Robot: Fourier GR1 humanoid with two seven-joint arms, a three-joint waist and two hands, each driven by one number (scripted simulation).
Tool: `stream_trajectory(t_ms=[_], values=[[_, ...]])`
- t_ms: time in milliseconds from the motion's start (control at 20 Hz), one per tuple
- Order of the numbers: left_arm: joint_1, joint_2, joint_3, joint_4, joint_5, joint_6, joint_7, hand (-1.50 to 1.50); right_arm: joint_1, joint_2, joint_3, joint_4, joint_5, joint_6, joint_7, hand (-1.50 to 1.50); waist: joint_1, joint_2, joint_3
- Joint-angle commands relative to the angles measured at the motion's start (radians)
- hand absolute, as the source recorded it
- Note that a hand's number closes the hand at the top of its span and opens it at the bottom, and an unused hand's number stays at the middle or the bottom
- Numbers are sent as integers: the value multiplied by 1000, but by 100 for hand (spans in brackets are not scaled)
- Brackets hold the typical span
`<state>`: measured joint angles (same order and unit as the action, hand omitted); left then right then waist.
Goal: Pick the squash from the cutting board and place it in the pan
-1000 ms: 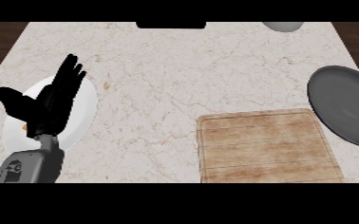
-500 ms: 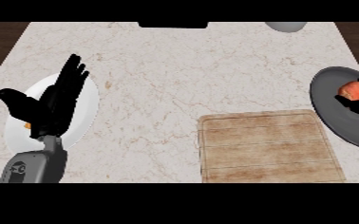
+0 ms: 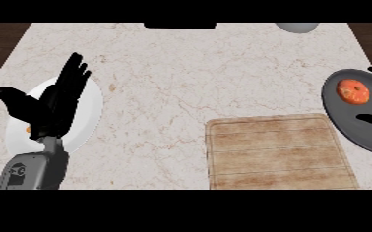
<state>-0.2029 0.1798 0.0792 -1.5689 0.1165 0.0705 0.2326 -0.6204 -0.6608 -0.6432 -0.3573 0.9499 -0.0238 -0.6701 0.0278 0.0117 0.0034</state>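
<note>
An orange squash (image 3: 354, 90) lies inside the dark grey pan (image 3: 339, 113) at the right edge of the counter. The wooden cutting board (image 3: 276, 150) sits at the lower right with nothing on it. My left hand (image 3: 54, 103) rests at the left, fingers straight and pointing up, over a white plate (image 3: 85, 115). My right hand shows only its black fingertips at the right edge, over the pan.
A small orange thing (image 3: 27, 128) peeks out from under my left hand on the white plate. A grey bowl (image 3: 296, 27) sits at the far right back edge. A black object (image 3: 179, 25) lies at the back middle edge.
The squash has come into view inside the pan. The view has hardly changed. My left hand has stayed over the plate.
</note>
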Motion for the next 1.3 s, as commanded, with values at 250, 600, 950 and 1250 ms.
stream_trajectory(t_ms=[250,600,950,1250], values=[[59,-21,-21,-12,-27,9,-27,0,-44,-130,-200,125,-235,260,-97,-150,-5,-2,1],[30,1,12,-4,6,-10,-2,0,86,-317,-298,207,-345,564,-185,-150,-16,2,4],[43,3,21,-55,14,3,27,0,192,-376,-303,209,-389,777,-270,-150,-30,-8,7],[69,12,29,-76,31,-17,23,0,256,-360,-297,176,-417,751,-308,-150,-25,-9,7]])
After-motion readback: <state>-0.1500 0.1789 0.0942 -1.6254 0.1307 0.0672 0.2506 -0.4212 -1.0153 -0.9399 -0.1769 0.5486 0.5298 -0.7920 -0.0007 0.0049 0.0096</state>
